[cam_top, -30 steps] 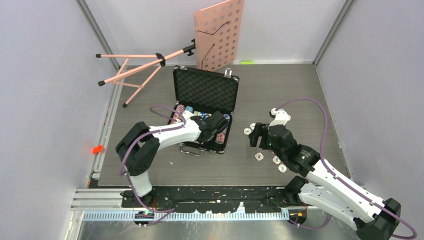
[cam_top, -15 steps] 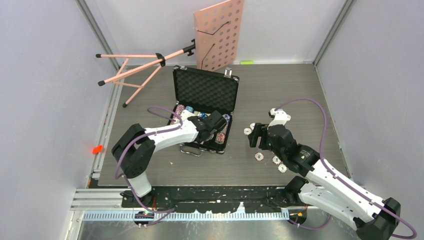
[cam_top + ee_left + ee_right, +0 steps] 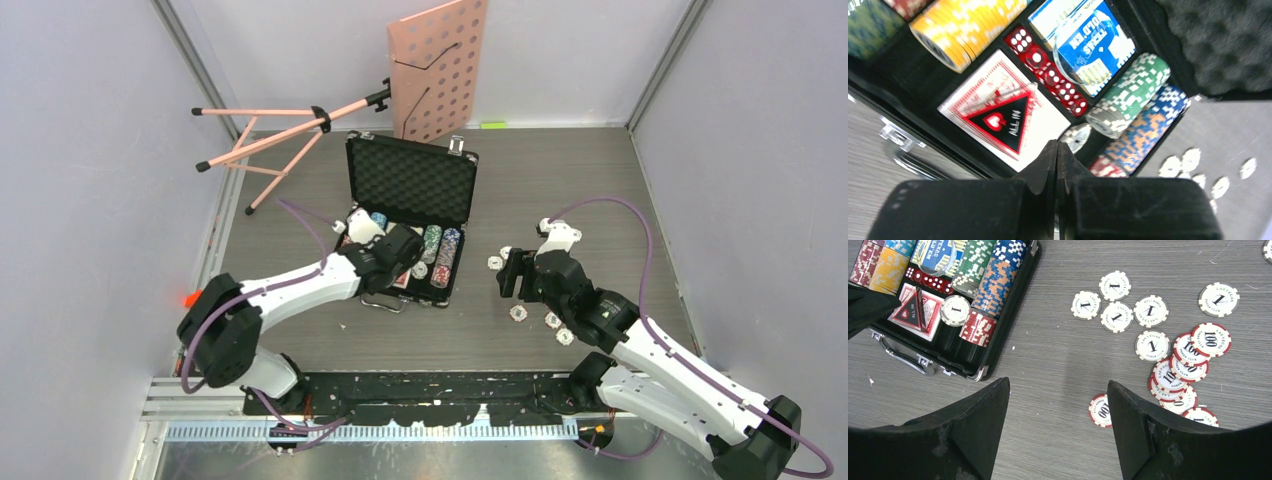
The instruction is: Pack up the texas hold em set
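The black case (image 3: 410, 178) lies open, its foam lid up at the back. Its tray holds rows of striped chips (image 3: 1130, 92), a card deck (image 3: 1003, 112), a blue deck (image 3: 1093, 42) and red dice (image 3: 1050, 75). My left gripper (image 3: 1056, 147) hovers over the tray's front edge, near the card deck (image 3: 913, 310), shut with nothing between its fingers. My right gripper (image 3: 1058, 385) hangs open above bare table to the right of the case (image 3: 983, 371). Loose white chips (image 3: 1118, 315) and red-edged chips (image 3: 1100, 410) lie on the table around it.
A pink perforated music stand (image 3: 438, 70) leans at the back, its tripod legs (image 3: 265, 140) stretched to the left behind the case. The case handle (image 3: 903, 357) juts toward the near side. White walls close in the table on three sides.
My left arm has drawn back leftward from the tray's right side to its front middle, and its jaws have shut. The right arm has not moved.
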